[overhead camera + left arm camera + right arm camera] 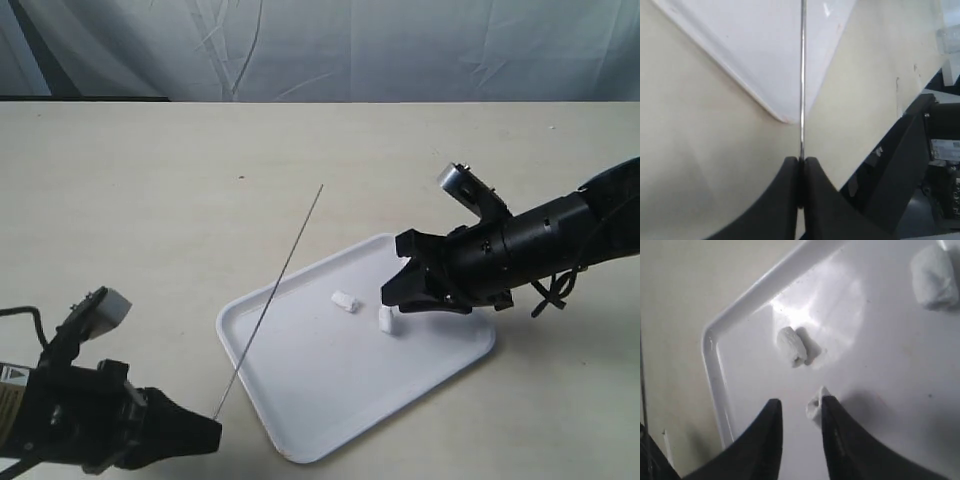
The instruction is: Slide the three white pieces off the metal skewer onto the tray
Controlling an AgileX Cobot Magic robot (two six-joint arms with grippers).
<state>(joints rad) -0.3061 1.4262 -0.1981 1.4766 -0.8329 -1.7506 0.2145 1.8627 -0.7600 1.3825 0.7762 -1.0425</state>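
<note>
Just needle-thin skewer (273,290), lumpy white pieces (345,300), glossy tray (330,390)

You will find no wording clear enough to read. The left arm (60,415) carries a pale label (9,388) with a warning triangle, its print too small. In the left wrist view, a light sticker (944,149) on dark equipment (940,125) is blurred.
</note>
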